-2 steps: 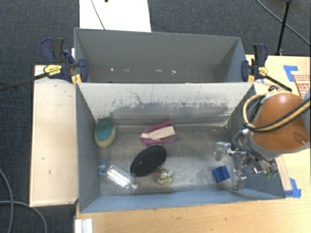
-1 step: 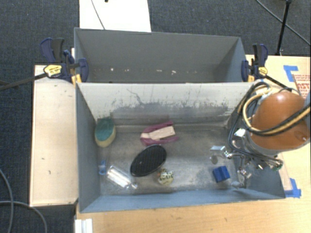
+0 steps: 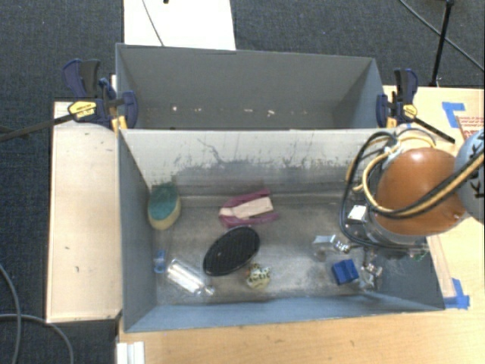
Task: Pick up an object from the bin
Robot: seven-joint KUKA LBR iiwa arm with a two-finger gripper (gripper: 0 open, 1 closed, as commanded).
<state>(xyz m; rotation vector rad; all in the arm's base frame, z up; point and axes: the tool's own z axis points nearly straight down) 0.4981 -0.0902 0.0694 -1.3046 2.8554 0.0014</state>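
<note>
1. The camera view looked down into the bin (image 3: 242, 158), and the arm came in from the right.
2. The orange cover (image 3: 413, 192) on the wrist, with cables (image 3: 362, 174) looped around it, stood over the right end of the bin and hid part of the floor there.
3. The gripper (image 3: 368, 273) was below this cover, low in the near right corner and close to the floor.
4. Whether the gripper was spread or pressed together, I could not tell, because the cover and the dark parts under it hid too much.
5. A small blue block (image 3: 345, 271) lay on the floor by the gripper. Whether the two touched, I could not tell.
6. A grey metal finger of the gripper was a little farther back and left of the blue block, near it but apart.
7. A black oval brush (image 3: 231, 250) lay in the middle of the floor, turned at an angle.
8. A pink cloth (image 3: 246, 208) lay behind the brush, near the far wall.
9. A green and yellow sponge (image 3: 164, 205) stood against the left wall, on the far side.
10. A clear bottle (image 3: 182, 275) lay on its side in the near left corner.
11. A small yellowish ball (image 3: 258, 277) lay just near and right of the brush, between the bottle and the blue block.
</note>
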